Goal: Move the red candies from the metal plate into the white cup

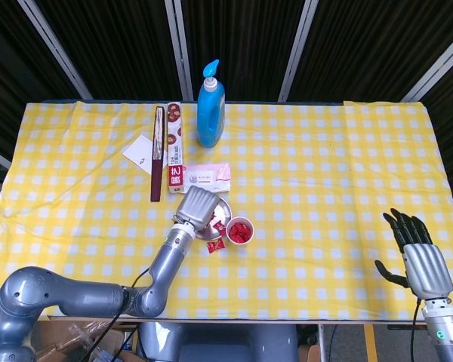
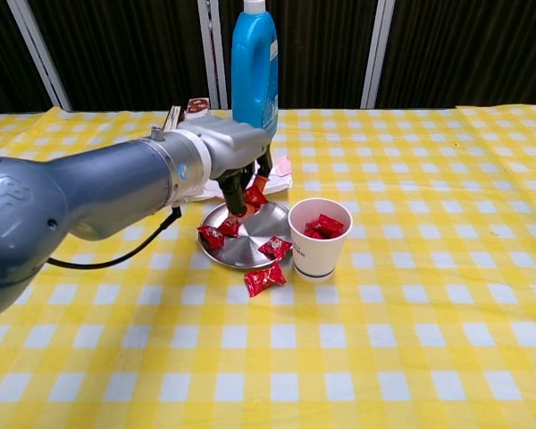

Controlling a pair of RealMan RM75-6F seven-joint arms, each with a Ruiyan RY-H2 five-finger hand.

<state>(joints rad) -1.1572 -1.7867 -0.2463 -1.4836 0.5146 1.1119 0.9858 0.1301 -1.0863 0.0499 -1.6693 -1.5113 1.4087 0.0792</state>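
Note:
My left hand (image 2: 223,161) hovers above the left part of the metal plate (image 2: 250,252) and pinches a red candy (image 2: 255,193) in its fingertips. Three red candies (image 2: 213,236) lie on the plate, and one more red candy (image 2: 264,279) lies on the cloth in front of it. The white cup (image 2: 320,243) stands just right of the plate with red candies (image 2: 322,225) inside. In the head view the left hand (image 1: 198,207) covers the plate's left side (image 1: 225,204), next to the cup (image 1: 240,230). My right hand (image 1: 419,256) stays open at the table's near right corner.
A blue pump bottle (image 2: 255,71) stands behind the plate. A pink wipes pack (image 1: 208,177) lies between the bottle and the plate. A long red box (image 1: 174,147), a dark strip and a white card (image 1: 141,153) lie at the back left.

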